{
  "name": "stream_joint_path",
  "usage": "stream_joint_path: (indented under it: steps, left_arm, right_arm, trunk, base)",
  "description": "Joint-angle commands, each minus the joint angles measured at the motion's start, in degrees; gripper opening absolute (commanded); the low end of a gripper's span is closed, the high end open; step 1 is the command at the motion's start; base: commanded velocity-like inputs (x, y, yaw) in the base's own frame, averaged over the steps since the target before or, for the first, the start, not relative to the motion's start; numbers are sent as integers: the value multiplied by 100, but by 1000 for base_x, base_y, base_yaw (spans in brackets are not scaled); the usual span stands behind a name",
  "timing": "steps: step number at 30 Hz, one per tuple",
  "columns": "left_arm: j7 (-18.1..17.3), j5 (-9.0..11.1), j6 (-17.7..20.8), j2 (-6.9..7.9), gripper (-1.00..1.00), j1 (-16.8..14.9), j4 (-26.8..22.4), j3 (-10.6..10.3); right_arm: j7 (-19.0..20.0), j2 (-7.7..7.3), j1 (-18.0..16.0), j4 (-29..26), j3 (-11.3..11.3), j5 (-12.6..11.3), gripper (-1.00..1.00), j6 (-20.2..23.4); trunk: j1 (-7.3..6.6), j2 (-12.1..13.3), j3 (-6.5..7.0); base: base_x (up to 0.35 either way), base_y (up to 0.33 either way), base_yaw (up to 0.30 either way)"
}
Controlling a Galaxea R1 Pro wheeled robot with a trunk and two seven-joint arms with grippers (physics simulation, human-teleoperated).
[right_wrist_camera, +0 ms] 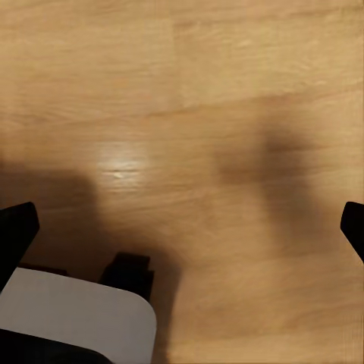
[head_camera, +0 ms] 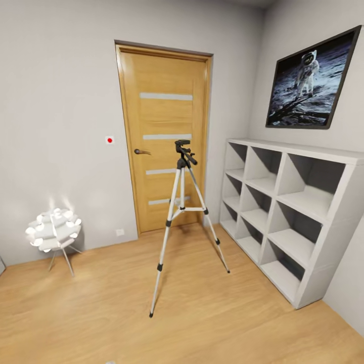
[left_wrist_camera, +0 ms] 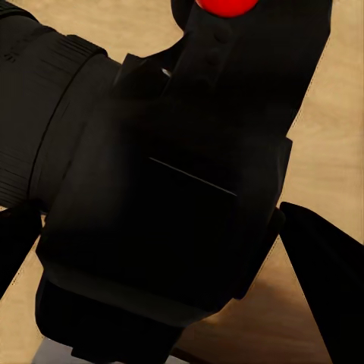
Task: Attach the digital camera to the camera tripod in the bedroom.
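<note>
We see our left gripper (left_wrist_camera: pixel 163 227) clamped on the small black digital camera (left_wrist_camera: pixel 159 189) with a ribbed lens barrel and round red button, one dark finger on each side of its body. Our right gripper (right_wrist_camera: pixel 182 227) is spread wide above the light wood floor (right_wrist_camera: pixel 227 98). Well ahead of both, the tall silver-legged camera tripod (head_camera: pixel 183 217) stands before the wooden door (head_camera: pixel 164 136).
</note>
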Motion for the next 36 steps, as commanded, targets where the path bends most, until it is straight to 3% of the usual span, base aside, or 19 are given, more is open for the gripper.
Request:
stream_joint_path:
  steps: [1,36]
  left_arm:
    - [8,-3,3,3,-100,-2,-4,41]
    - [9,-2,12,7,-100,-2,-3,41]
  right_arm:
    - [4,-7,-9,18,16,41,100,-40]
    - [-66,-3,-9,18,16,39,100,19]
  trunk:
    - [3,-3,-6]
    - [3,-3,-6]
  base:
    - [303,185,-8]
    - [309,157,-1]
